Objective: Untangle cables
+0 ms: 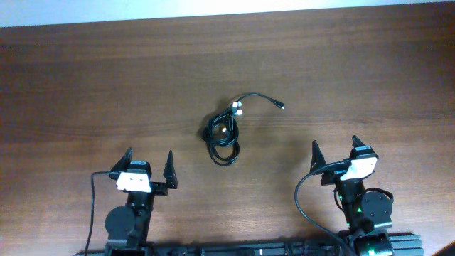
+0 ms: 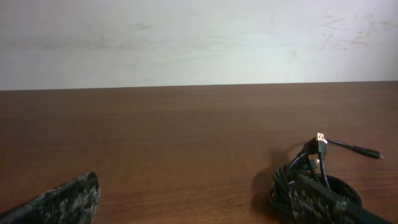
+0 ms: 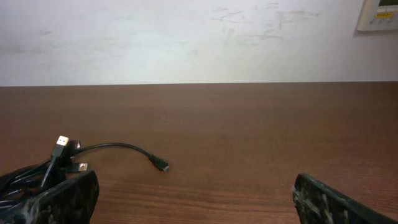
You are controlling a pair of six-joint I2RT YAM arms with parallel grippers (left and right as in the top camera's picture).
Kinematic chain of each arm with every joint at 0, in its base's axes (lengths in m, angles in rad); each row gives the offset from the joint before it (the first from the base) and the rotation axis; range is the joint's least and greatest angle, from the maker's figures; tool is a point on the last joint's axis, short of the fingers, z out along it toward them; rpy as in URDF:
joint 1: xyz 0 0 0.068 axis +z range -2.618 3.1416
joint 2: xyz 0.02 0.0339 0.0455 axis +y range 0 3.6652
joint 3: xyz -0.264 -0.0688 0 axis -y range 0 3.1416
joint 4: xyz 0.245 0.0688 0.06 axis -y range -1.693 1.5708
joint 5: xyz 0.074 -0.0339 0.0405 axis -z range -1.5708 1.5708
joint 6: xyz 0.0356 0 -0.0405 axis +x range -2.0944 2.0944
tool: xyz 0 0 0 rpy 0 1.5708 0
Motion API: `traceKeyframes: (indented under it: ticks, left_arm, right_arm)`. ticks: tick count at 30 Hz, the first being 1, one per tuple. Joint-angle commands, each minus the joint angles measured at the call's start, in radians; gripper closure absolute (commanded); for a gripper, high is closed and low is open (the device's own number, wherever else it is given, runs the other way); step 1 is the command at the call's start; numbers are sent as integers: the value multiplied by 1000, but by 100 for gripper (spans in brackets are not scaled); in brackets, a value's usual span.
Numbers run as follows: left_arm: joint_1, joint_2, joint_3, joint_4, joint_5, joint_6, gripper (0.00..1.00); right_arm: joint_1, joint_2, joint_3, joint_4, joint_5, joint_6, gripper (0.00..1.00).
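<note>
Closest to the near edge, the left gripper [image 1: 149, 158] and the right gripper [image 1: 335, 145] both stand with jaws spread wide, holding nothing and pointing across the table toward twelve o'clock. Neither touches anything.

Out ahead, about midway between them, lie the cables [image 1: 225, 132]: a small black bundle coiled into an oblong. Its long axis runs roughly twelve to six, tipped a little toward one. The light-coloured plugs [image 1: 237, 108] sit at its far end. One loose tail [image 1: 264, 97] curves off toward two o'clock and ends in a small plug [image 1: 283, 107] lying flat on the wood.

From the left gripper the bundle lies between two and three o'clock. From the right gripper it lies just past nine. I'd judge the coil sits closer to the left gripper, while the loose tail reaches nearer the right, at about ten o'clock from it. That tail looks like the easy thing for the right side to take.

The table [image 1: 85, 78] is dark brown wood grain, smooth and bare around the bundle, running well beyond it. Past its far edge there is a pale wall [image 2: 199, 37], scuffed in places, with a small panel [image 3: 379, 15] mounted high at the right.
</note>
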Motion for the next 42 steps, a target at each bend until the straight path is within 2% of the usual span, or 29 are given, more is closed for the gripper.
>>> traceKeyframes:
  ticks: [1,34,42]
  left_arm:
    - [6,-6,-2,-6,15,19,1]
    - [6,-6,-2,-6,15,19,1]
    - [6,8,71,-99,3,7,1]
  right_arm:
    - [5,-6,-5,-7,9,-60,2]
    - [5,-6,-5,-6,9,-60,1]
    - [5,-6,-5,-7,9,-60,2]
